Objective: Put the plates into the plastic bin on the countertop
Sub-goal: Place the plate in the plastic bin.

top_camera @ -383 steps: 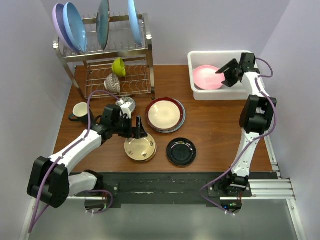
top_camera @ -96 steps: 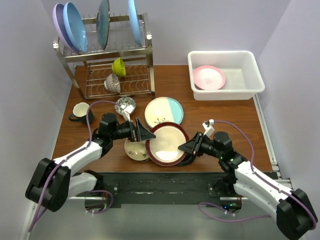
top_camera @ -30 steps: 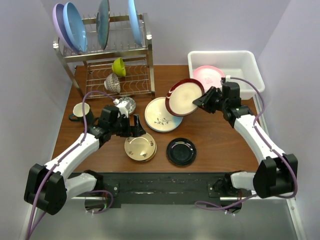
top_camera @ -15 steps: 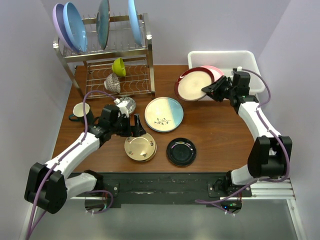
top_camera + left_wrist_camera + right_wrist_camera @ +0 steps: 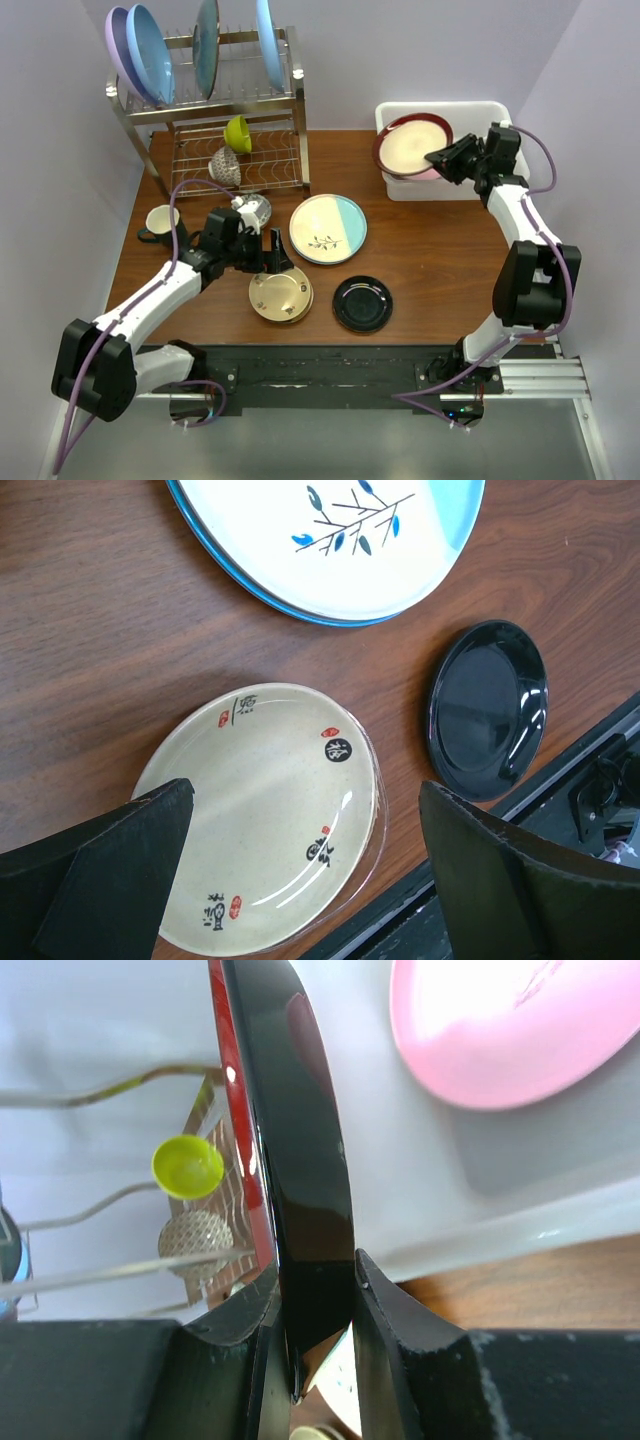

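Step in hand: the right claw (image 5: 445, 159) carried the maroon-rimmed plate (image 5: 410, 143) out over the white bin (image 5: 497, 181); my read is the drop-off was next.
Right claw state: clamped on the plate's rim. The wrist view showed the dark edge (image 5: 300, 1190) wedged between both fingers, plate seen edge-on.
Plate vs claw: the plate stuck out to the left of the claw, tilted, held by its right-hand rim only. Most of it hung over the bin's left half, its left edge about over the bin's left wall.
Pink plate (image 5: 436, 171): lay flat in the bin, mostly hidden under the held one from above; clear in the wrist view (image 5: 500, 1025), below and to the side of the held rim.
Doing it well: probably level the plate, bring it further right so the whole disc clears the left wall, lower it close onto the pink plate, then let go. A release from height or at a tilt risks a clatter or the plate hanging on the bin rim.
Left claw (image 5: 268, 257): fingers wide apart, holding nothing, hovering above the tan plate (image 5: 265, 815) on the wooden tabletop (image 5: 440, 260).
Still to go: tan plate, black plate (image 5: 362, 303), cream-and-teal plate (image 5: 328, 229), all flat on the tabletop, well apart from the bin.
Elsewhere: wire rack (image 5: 215, 120) at back left with blue plates (image 5: 150, 52) upright in it.
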`<action>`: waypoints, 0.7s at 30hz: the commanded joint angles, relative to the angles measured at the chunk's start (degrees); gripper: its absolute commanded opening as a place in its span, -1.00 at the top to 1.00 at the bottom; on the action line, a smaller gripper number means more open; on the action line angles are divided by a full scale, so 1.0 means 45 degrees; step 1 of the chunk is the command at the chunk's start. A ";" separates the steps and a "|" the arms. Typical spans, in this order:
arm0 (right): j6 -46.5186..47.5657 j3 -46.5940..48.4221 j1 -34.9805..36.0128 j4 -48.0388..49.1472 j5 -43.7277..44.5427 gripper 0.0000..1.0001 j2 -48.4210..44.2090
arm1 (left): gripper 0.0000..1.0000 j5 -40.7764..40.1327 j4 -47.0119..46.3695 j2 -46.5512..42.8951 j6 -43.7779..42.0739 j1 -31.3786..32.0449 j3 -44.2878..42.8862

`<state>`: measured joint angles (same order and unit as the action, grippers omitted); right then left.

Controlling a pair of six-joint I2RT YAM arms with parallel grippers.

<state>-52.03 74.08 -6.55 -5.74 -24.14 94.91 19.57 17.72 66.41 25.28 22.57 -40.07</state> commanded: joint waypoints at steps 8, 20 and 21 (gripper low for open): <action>-0.0468 0.0940 -0.0478 0.1978 0.0677 1.00 0.0099 | -0.99 0.0475 -0.0109 0.0125 -0.0441 0.0024 -0.0567; -0.0508 0.1485 -0.1065 0.2193 0.0755 1.00 0.1075 | -1.00 0.0592 -0.0206 0.0125 -0.0363 0.0024 -0.0352; -0.0508 0.1583 -0.1045 0.2154 0.0755 1.00 0.1289 | -1.00 0.0592 -0.0206 0.0144 -0.0344 0.0024 -0.0352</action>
<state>-52.62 75.24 -11.25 -5.13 -18.90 100.79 20.88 17.72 66.87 24.40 22.57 -40.18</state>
